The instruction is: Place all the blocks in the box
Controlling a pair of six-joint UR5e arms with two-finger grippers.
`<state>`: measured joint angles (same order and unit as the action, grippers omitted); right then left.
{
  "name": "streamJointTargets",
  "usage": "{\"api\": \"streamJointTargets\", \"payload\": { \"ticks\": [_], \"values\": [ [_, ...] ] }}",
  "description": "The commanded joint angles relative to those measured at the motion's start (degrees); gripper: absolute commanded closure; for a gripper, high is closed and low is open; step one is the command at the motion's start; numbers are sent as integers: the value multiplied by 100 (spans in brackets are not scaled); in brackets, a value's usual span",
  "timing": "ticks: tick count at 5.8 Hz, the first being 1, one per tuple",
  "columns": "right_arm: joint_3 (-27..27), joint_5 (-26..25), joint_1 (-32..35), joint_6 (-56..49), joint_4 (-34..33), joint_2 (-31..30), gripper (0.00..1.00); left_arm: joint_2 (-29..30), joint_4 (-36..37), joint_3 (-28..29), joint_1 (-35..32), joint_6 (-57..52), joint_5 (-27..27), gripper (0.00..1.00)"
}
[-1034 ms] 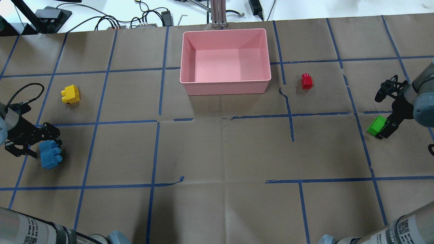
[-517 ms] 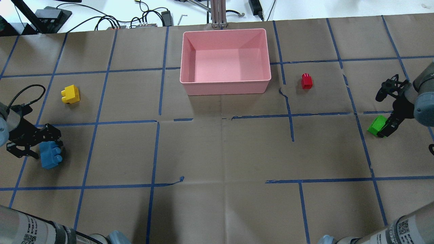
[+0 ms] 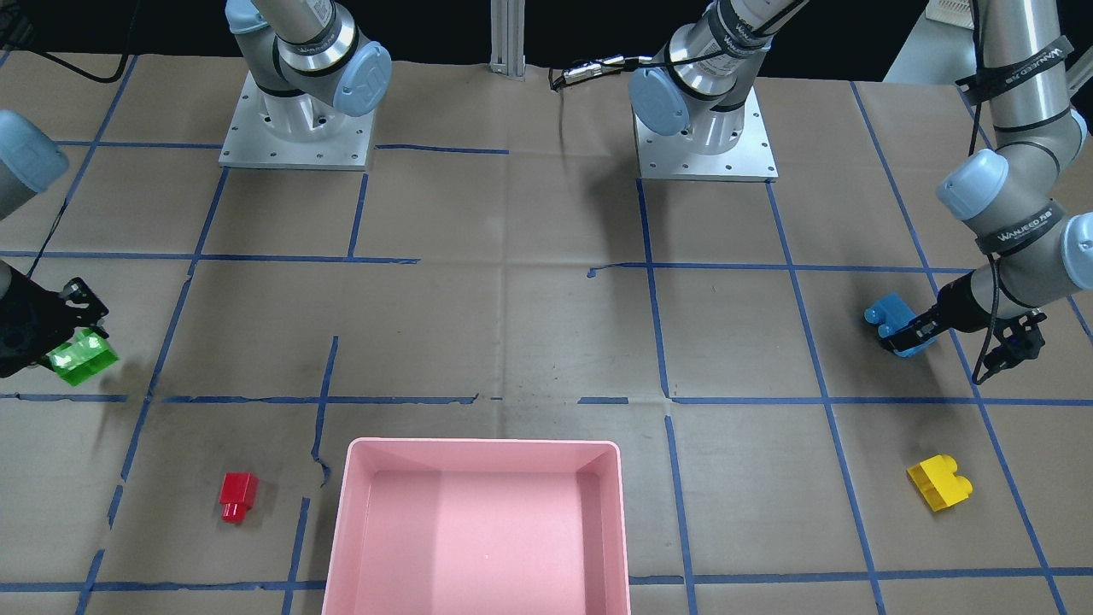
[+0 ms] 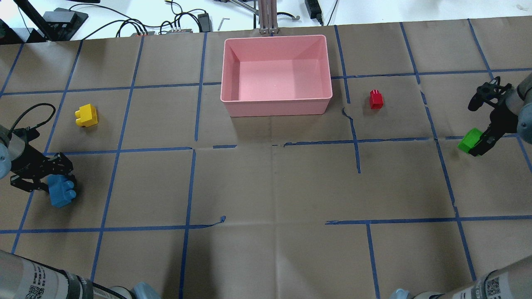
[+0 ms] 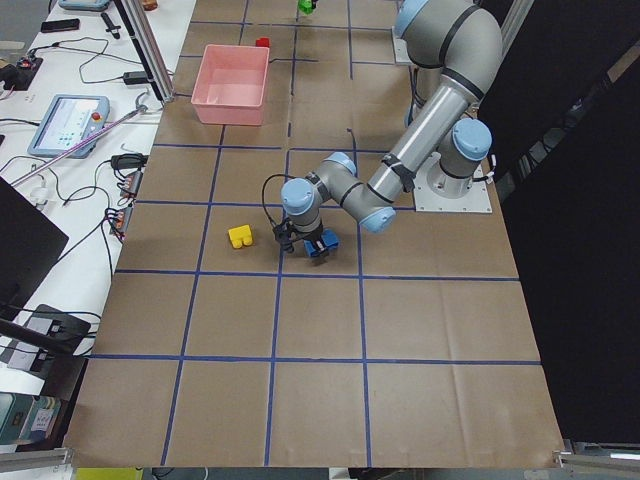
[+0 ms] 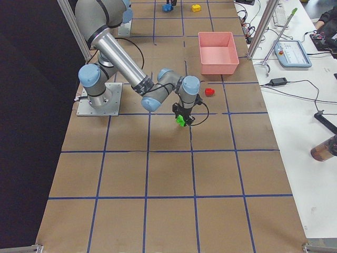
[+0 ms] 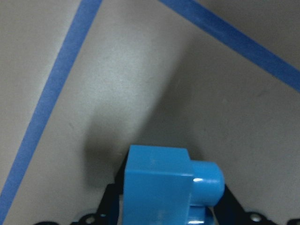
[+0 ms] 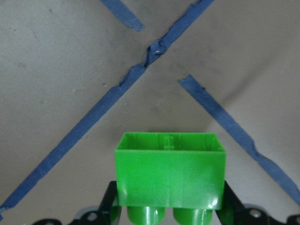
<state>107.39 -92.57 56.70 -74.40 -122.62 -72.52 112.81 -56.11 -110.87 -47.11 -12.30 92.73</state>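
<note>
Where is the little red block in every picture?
Front-facing: red block low left, left of the pink box.
Overhead: red block upper right, right of the box.
Exterior left: red block at the top, past the box.
Exterior right: red block mid-picture, just below the box.
Left wrist: not in it.
Right wrist: not in it.
Shared landmark: the pink box.
</note>
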Motion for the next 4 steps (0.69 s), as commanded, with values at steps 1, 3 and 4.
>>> {"api": "streamJointTargets", "payload": {
  "ticks": [1, 3, 4],
  "values": [
    [-1361, 11, 382, 1063, 1731, -114, 58, 4, 21, 30, 0, 17, -9, 65],
    [-2831, 150, 971, 2974, 3807, -193, 58, -484, -92, 144, -148, 601, -462, 70],
    [-3116, 238, 1357, 3907, 4146, -219, 58, -862, -398, 232, -567, 1510, -840, 71]
  ]
}}
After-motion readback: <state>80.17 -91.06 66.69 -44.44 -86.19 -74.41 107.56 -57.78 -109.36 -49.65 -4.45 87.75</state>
